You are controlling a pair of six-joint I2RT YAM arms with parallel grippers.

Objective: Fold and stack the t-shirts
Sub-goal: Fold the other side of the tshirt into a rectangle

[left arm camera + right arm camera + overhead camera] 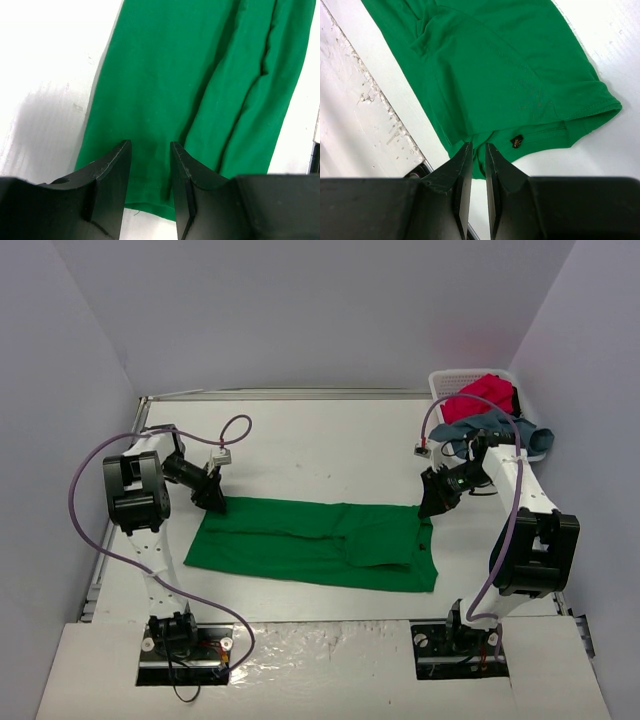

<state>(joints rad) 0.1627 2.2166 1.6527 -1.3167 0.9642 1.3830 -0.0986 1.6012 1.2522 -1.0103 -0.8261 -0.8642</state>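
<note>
Green t-shirt [315, 545]: lies on the surface [320, 450] as a long band folded lengthwise, between our two tools.
Left tool [151, 150]: over the left hem, jaws apart, cloth beneath but not pinched.
Right tool [478, 147]: at the right end, jaws a narrow slit apart, nothing visibly clamped.
Step in hand: likely the crosswise fold; we should pinch every layer, lift low, and lay edge on edge.
Others: red t-shirt [485, 395] and grey-blue t-shirt [480, 425] are in the white basket [445, 380].

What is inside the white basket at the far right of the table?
A crimson red t-shirt lies crumpled on top, and a grey-blue t-shirt spills over the near rim of the basket. Whatever lies beneath them is covered.
</note>
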